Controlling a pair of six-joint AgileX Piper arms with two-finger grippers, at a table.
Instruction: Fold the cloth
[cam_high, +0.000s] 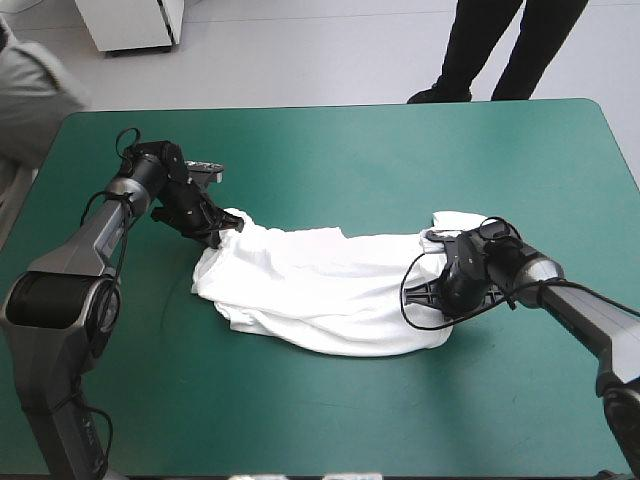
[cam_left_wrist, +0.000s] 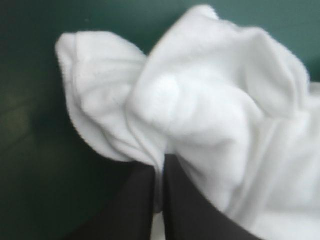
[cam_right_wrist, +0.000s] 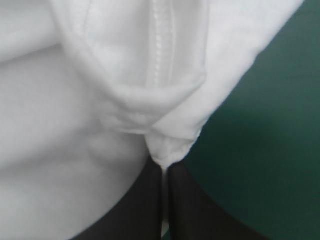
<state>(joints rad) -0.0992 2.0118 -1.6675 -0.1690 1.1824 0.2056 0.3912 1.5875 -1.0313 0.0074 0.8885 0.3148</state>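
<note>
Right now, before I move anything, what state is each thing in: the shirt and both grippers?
T-shirt: rumpled, lying stretched across the teal-green table, no neat fold yet.
Left gripper: shut on the T-shirt, pinching a bunched end.
Right gripper: shut on the T-shirt, pinching a hemmed corner at the opposite end.

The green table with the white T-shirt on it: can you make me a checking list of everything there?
Surface: smooth teal-green table cover, lying flat.
Job's things: white short-sleeved fabric T-shirt, rumpled and loosely spread between the two grippers.
Clutter: nothing seen.
Grippers: black-finned left gripper shut on the T-shirt's bunched end; black-finned right gripper shut on a hemmed corner at the other end.
Cables: nothing seen apart from the robot's own.
Surroundings: a person's grey sleeve by the table's far left corner.
</note>
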